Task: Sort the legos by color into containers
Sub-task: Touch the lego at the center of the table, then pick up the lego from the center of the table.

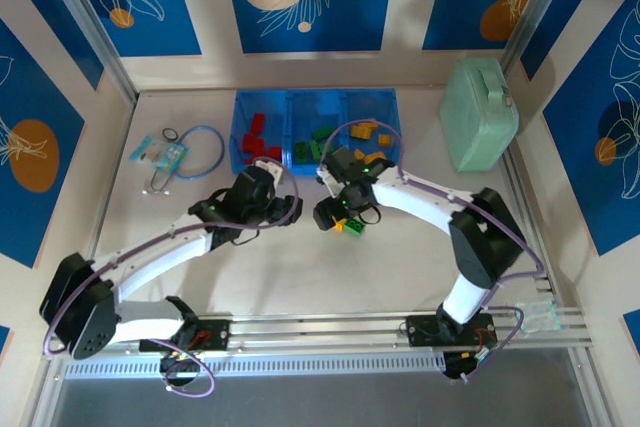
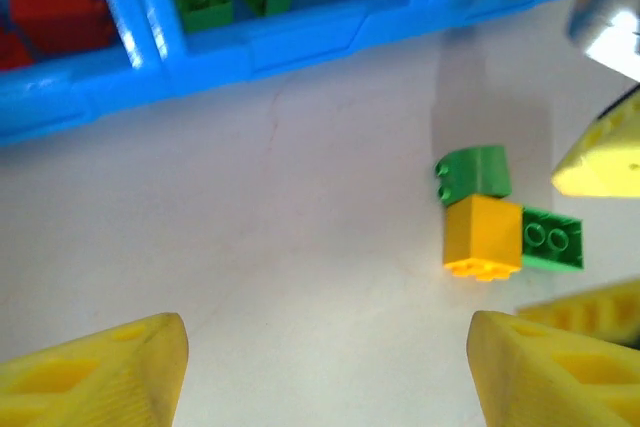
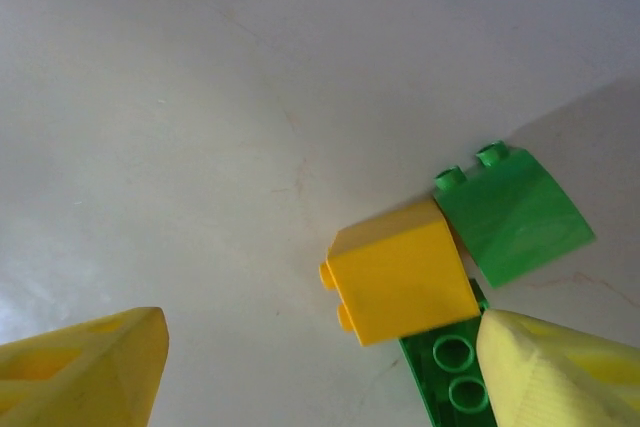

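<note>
Right wrist view: right gripper, released, brackets the yellow brick abutting two green bricks, likely to single it out; left gripper hangs released, empty.

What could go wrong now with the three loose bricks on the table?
1. The yellow brick touches the curved green brick and the flat green brick, so the open right gripper might pinch or drag two colours together.
2. The open left gripper hangs close to the right one, so the arms might collide.
</note>
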{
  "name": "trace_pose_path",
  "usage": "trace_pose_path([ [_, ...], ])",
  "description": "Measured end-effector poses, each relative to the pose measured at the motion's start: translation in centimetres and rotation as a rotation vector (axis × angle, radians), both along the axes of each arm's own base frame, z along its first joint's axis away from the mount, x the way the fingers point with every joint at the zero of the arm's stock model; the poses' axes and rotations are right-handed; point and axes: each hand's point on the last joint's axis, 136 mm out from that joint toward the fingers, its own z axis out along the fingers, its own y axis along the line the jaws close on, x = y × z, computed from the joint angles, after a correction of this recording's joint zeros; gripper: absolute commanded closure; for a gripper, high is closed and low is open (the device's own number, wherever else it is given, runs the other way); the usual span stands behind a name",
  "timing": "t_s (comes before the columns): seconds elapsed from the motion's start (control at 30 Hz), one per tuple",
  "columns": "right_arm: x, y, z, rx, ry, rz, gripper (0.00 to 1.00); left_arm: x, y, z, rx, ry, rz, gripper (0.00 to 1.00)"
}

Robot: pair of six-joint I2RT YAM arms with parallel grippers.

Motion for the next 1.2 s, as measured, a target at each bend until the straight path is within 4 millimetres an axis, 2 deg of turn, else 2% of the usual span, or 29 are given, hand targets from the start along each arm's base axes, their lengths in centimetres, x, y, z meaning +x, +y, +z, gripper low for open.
trace_pose_path([
  [0.1, 0.2, 0.1, -1.5, -0.080, 0.014, 0.003, 0.21, -0.6, 0.9, 0.3, -0.023, -0.016, 0.026, 0.27],
  [0.2, 0.3, -0.3, -2.3, -0.149, 0.009, 0.000, 0.23, -1.0, 1.5, -0.2, -0.024, -0.009, 0.044, 0.27],
  [0.33, 0.3, -0.8, -2.0, -0.191, -0.013, -0.020, 0.24, -1.3, 2.1, -1.5, -0.006, 0.011, 0.062, 0.28],
  [0.43, 0.1, -1.6, -1.3, -0.194, -0.032, -0.041, 0.24, -1.3, 2.1, -1.6, -0.005, 0.011, 0.066, 0.28],
  [0.57, -0.3, -3.4, 0.4, -0.160, -0.057, -0.085, 0.24, -1.2, 2.1, -1.4, -0.010, 0.004, 0.070, 0.28],
  [0.63, -0.2, -4.7, 0.6, -0.148, -0.053, -0.123, 0.25, -1.1, 2.0, -1.3, -0.015, -0.002, 0.069, 0.28],
  [0.8, -1.2, -6.7, -1.5, -0.148, 0.015, -0.164, 0.25, -0.9, 1.8, -1.3, -0.019, -0.006, 0.069, 0.28],
  [0.9, -2.3, -6.7, -2.7, -0.153, 0.058, -0.148, 0.25, -0.9, 1.8, -1.5, -0.016, -0.002, 0.069, 0.28],
  [1.2, -2.2, -6.4, -4.8, -0.190, 0.102, -0.122, 0.29, -0.7, 1.7, -1.6, -0.017, -0.003, 0.069, 0.29],
])
